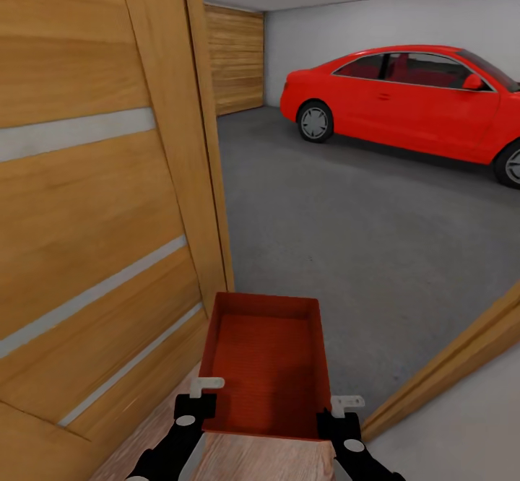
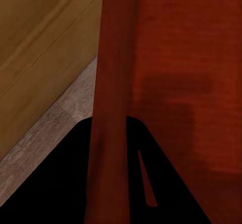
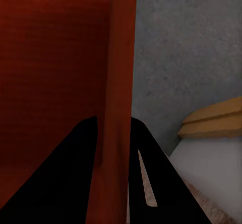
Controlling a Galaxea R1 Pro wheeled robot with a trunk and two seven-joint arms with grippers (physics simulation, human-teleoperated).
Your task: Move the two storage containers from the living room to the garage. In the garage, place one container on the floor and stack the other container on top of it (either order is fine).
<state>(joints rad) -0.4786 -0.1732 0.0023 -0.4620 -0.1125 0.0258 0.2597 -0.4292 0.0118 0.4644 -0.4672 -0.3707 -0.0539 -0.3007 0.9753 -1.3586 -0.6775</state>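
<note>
A grey concrete garage floor [image 1: 347,235] with a red car [image 1: 412,102] opens ahead through a doorway, an open wooden door [image 1: 94,199] close on the left. One orange-red storage container [image 1: 266,365] is carried level at the threshold, the left gripper [image 1: 193,403] and right gripper [image 1: 339,417] each clamped over a side wall. Driving straight through, centred between door and frame, should keep the bin from clipping either.

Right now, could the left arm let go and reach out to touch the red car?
Probably not. The left gripper is clamped on the storage container's wall, and the red car stands across a wide stretch of grey floor, beyond the wooden door, seemingly far past arm's length.
</note>
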